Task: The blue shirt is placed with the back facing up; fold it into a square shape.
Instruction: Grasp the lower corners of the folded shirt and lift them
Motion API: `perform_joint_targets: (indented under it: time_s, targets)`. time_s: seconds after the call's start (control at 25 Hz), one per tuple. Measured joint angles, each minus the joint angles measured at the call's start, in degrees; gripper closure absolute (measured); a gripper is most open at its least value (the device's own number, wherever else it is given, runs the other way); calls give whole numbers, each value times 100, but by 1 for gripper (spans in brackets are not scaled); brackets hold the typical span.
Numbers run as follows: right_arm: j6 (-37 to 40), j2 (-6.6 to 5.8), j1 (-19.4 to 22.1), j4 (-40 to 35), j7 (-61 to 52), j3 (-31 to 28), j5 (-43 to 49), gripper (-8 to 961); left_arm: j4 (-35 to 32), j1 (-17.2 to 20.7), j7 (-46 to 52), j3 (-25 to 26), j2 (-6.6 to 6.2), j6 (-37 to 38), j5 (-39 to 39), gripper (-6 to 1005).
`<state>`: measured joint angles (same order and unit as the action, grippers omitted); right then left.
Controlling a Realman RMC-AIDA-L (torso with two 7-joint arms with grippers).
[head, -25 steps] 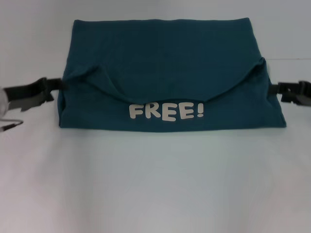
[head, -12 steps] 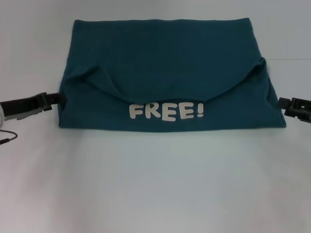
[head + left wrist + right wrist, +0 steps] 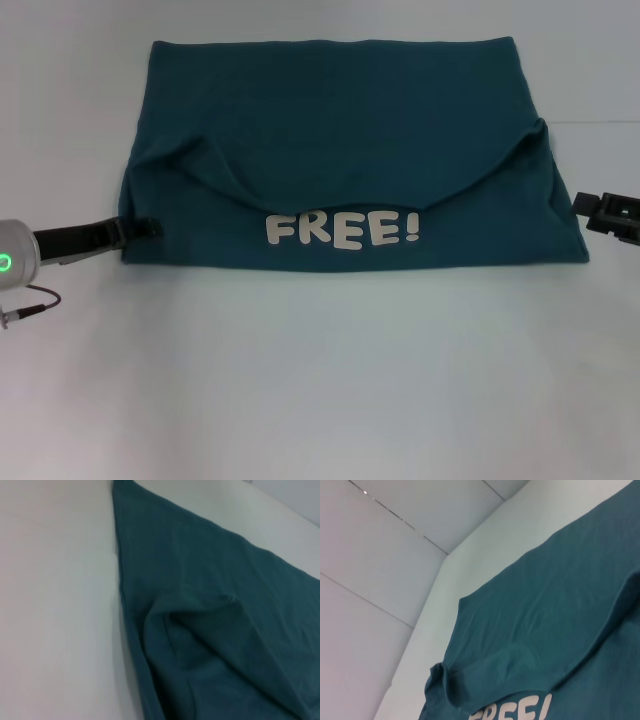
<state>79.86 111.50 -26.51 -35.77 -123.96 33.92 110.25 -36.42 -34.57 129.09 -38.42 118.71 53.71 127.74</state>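
The blue shirt (image 3: 345, 150) lay on the white worktop (image 3: 320, 380) in a partly folded, wide rectangle, the near fold turned up so that the cream "FREE!" lettering (image 3: 342, 230) was exposed. Over the preceding second, the left pincer (image 3: 140, 228) had been shifted nearer along the shirt's left edge to its near corner, and the right pincer (image 3: 585, 205) towards the right near corner. Both pincers were part open; a further fold was judged necessary, with nothing obstructing it.

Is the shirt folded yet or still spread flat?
Partly folded: the dark teal-blue cotton shirt has its near part turned over, showing the cream FREE! lettering.
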Motion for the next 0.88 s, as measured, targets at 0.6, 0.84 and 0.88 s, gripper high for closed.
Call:
perform_joint_targets:
  time_s: [0.6,0.84,0.88]
  targets:
    - [47,-4,44,7,4,-201,-4,345,42,23,-143,-302,114,-132,-4,528]
    - [62,-6,46,9,4,-202,11,345,-65,67,-147,-292,124,-89,-5,575]
    - [63,-6,44,9,4,-198,18,345,-100,80,-147,-293,127,-61,-5,641]
